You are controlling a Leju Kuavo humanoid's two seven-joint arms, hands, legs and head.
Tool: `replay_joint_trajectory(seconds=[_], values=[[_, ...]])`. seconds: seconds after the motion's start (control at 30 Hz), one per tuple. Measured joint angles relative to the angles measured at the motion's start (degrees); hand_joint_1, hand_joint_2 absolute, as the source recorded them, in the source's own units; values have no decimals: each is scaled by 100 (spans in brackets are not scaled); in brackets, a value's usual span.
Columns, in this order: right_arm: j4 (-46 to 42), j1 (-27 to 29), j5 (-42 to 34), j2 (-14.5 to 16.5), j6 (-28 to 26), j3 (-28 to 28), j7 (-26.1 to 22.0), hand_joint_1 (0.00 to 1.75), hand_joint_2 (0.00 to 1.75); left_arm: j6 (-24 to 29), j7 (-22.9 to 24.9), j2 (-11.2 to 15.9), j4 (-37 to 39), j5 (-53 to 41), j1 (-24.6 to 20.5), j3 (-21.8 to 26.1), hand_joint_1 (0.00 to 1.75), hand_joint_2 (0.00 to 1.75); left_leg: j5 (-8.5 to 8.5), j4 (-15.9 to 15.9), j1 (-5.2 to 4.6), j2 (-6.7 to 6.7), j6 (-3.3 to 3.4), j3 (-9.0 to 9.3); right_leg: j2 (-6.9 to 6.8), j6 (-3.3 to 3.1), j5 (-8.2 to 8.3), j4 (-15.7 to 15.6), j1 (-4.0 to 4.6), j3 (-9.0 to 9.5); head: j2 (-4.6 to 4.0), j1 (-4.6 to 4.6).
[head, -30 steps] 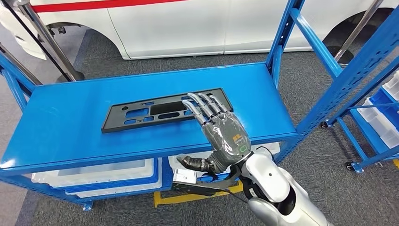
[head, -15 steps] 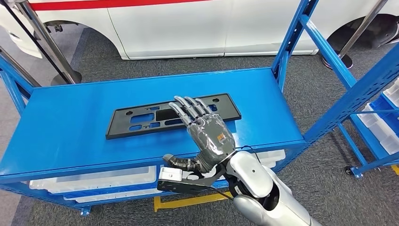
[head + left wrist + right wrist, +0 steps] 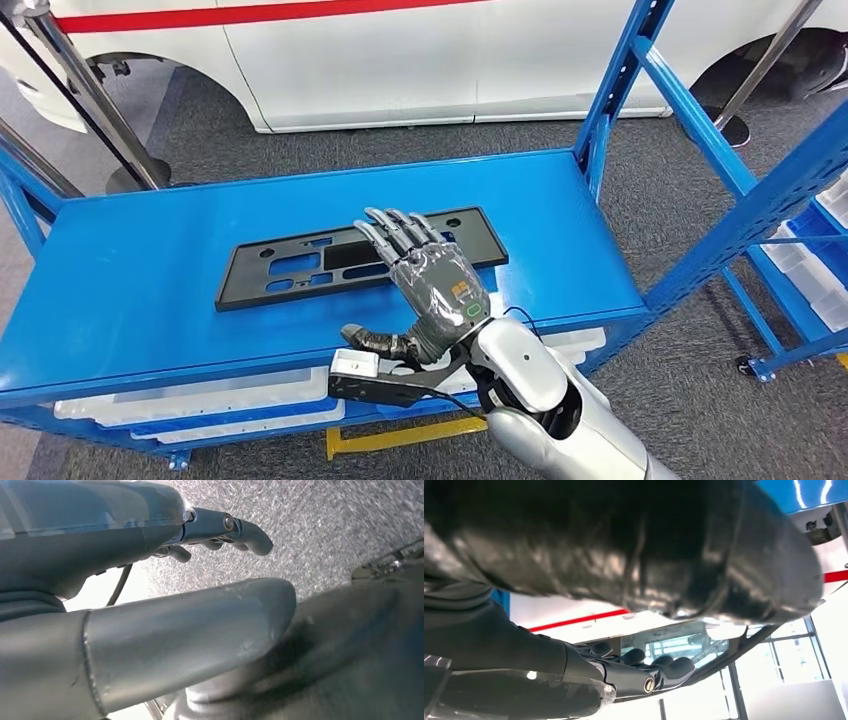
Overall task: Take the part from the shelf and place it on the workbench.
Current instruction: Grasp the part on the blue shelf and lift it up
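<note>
Head view: right hand [image 3: 430,285] is being held flat, fingers spread, empty, over the black part [image 3: 300,262] lying on the blue shelf [image 3: 150,280].

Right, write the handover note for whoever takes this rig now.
Right hand: open, fingers spread over the near edge of the black part, no grip yet.
Left hand: hanging toward the floor; cannot tell whether it is open.
The part lies flat on the blue shelf.
Under way: the reach.
Left: grip the part, lift it, carry it to the workbench.
</note>
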Motion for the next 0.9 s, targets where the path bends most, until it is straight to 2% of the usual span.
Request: replay_joint_trajectory(seconds=[0.03, 0.1, 0.13, 0.17, 0.2, 0.23, 0.27, 0.3, 0.33, 0.4, 0.47, 0.53, 0.63, 0.77, 0.9], values=[[3, -6, 0, 16, 0, 0, 1, 0, 0, 1, -1, 5, 0, 0, -1, -8, 0, 0, -107, 179, 4, -1, -26, -73, -8, -13, 10, -61, -27, 56, 0, -3], [25, -18, -15, 50, 9, 0, 1, 0, 0, 2, -3, 11, 0, -4, 2, -18, 0, 0, -410, 852, 49, -4, -90, -430, -24, -38, 0, -104, -39, 119, 0, -12], [47, -20, -30, 63, 22, 0, 1, 0, 0, 1, -7, 14, 0, -11, 3, -25, 0, 0, -509, 1193, 72, -4, -130, -639, -27, -40, -15, -100, -39, 127, 0, -12], [84, -21, -54, 85, 42, 0, 7, 0, 0, 0, -11, 17, 0, -20, 7, -31, 0, 0, -521, 1405, 95, -3, -167, -792, -26, -37, -34, -89, -42, 134, 0, -13], [130, -27, -78, 113, 64, 0, 16, 0, 0, -4, -15, 22, 0, -30, 12, -37, 0, 0, -405, 1397, 117, -1, -200, -842, -19, -25, -59, -69, -50, 143, 0, -13], [192, -43, -104, 157, 83, 0, 28, 0, 0, -9, -19, 27, 0, -37, 16, -42, 0, 0, -178, 1167, 141, 1, -231, -782, -8, -5, -94, -36, -63, 156, 0, -13], [264, -71, -136, 210, 97, 0, 39, 0, 0, -15, -21, 36, 0, -42, 18, -45, 0, 0, 65, 795, 164, 4, -254, -642, 2, 23, -139, 7, -77, 170, 0, -13], [343, -113, -169, 264, 104, 0, 46, 0, 0, -26, -23, 44, 0, -48, 19, -48, 0, 0, 238, 451, 164, 2, -267, -495, 11, 56, -182, 50, -80, 175, 0, -14], [426, -163, -206, 325, 108, 1, 53, 0, 0, -37, -28, 50, 0, -52, 11, -51, 0, 0, 326, 194, 159, -3, -250, -382, 17, 93, -216, 89, -78, 168, 0, -14], [583, -254, -284, 436, 111, 3, 68, 0, 87, -61, -38, 55, 0, -57, -3, -61, 0, 0, 302, 56, 133, -20, -188, -323, 21, 149, -241, 116, -57, 144, 0, -15], [720, -315, -372, 530, 124, 8, 86, 0, 175, -73, -32, 56, 0, -47, -8, -76, 0, 0, 314, 15, 140, -28, -148, -321, 20, 114, -233, 102, -47, 147, 0, -14], [847, -353, -520, 597, 201, 10, 96, 0, 175, -88, 36, 57, 0, -21, 0, -85, 0, 0, 320, -4, 138, -30, -140, -312, 18, 46, -225, 77, -43, 165, 0, -14], [1046, -372, -741, 685, 318, 13, 99, 0, 175, -105, 138, 58, 0, 14, 0, -85, 0, 0, 308, -4, 126, -34, -115, -308, 14, 38, -222, 38, -47, 189, 0, -14], [1259, -392, -851, 804, 344, 31, 99, 0, 175, -108, 144, 58, 0, 22, -10, -85, 0, 0, 299, -3, 113, -31, -84, -307, 12, 67, -209, 13, -56, 198, 0, -14], [1422, -418, -880, 890, 361, 76, 105, 0, 175, -103, 103, 58, 0, 24, -12, -86, 0, 0, 297, 0, 104, -30, -72, -306, 12, 167, -208, 7, -68, 197, 0, -14]])
